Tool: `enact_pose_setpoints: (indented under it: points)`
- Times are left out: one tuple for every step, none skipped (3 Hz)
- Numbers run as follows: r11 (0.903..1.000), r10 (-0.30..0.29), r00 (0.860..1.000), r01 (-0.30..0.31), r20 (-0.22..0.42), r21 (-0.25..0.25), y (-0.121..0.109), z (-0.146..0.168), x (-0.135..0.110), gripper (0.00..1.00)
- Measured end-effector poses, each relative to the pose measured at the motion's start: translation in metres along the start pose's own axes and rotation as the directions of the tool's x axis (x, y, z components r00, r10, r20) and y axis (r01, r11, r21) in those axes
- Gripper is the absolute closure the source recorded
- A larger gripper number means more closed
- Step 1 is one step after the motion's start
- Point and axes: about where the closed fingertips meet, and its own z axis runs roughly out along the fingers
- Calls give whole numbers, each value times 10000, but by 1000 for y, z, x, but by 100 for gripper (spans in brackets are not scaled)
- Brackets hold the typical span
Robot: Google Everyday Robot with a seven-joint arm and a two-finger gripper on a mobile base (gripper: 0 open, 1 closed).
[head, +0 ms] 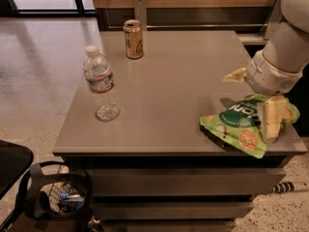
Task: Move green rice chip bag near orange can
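The green rice chip bag point(239, 127) lies flat on the grey table point(178, 91) near its front right corner. The orange can point(133, 39) stands upright at the back left of the table, far from the bag. My gripper point(253, 98) hangs from the white arm at the right, right over the bag's right half. It is open: one cream finger point(235, 75) points out behind the bag and the other point(270, 119) lies over the bag's front right part. The bag rests on the table.
A clear plastic water bottle point(101, 83) stands upright near the table's left edge, in front of the can. A black basket with a handle point(60, 197) sits on the floor at the front left. A wooden wall and rail run behind the table.
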Motion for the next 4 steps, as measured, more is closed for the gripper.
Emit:
enact_pose_setpoints:
  points:
    - [9988, 497, 9987, -497, 102, 8, -5, 14, 10, 8]
    - [9956, 883, 9957, -891, 278, 298, -11, 24, 14, 33]
    - [9959, 851, 9960, -858, 270, 282, -11, 24, 14, 55]
    - [9960, 843, 9961, -850, 273, 282, -11, 25, 13, 86]
